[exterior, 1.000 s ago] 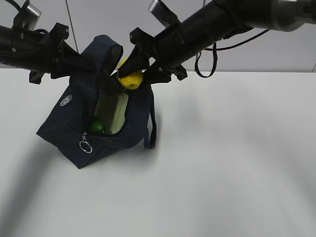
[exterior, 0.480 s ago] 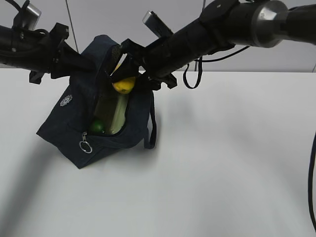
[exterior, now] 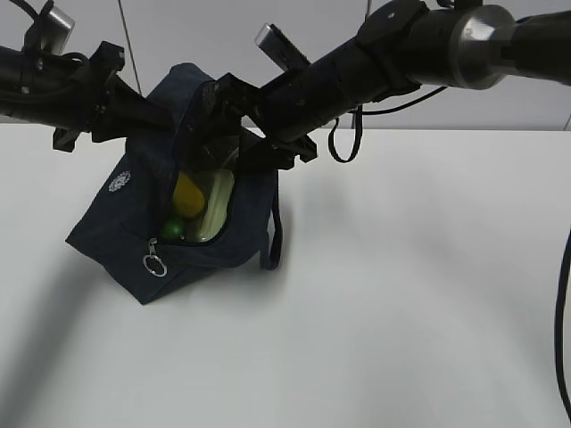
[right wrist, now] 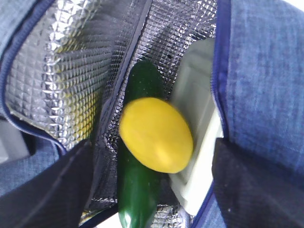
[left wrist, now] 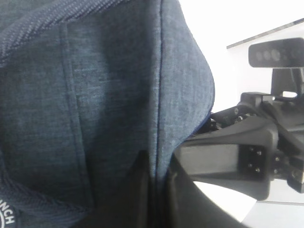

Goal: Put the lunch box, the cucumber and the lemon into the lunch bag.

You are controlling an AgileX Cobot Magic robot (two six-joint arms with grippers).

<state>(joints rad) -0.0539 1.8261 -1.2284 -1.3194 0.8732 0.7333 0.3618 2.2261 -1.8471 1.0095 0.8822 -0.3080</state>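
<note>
While my left end effector [left wrist: 156, 190] stays out of the opening, its fingers are pinched together on a fold of the lunch bag [exterior: 134, 223] — dark navy fabric fills the left wrist view, with the seam running down between the two fingers. That grip lifts the upper edge of the lunch bag so it leans open on the white table [exterior: 401, 294].

My right end effector [exterior: 219, 134] sits at the mouth of the lunch bag with its fingers spread apart, one dark finger [right wrist: 47, 190] at each lower corner of the right wrist view, nothing between them.

Contents, as seen through the opening:
- the lemon [right wrist: 156, 134] is inside, free of my fingers, lying over the cucumber [right wrist: 137, 190] and against the pale lid of the lunch box [right wrist: 197, 156];
- the cucumber lies along the silvery lining [right wrist: 52, 80], beside the lunch box;
- the lunch box stands on edge against the right wall of the bag.

The metal ring pull [exterior: 154, 264] hangs at the lower front corner of the lunch bag — outside the opening.
</note>
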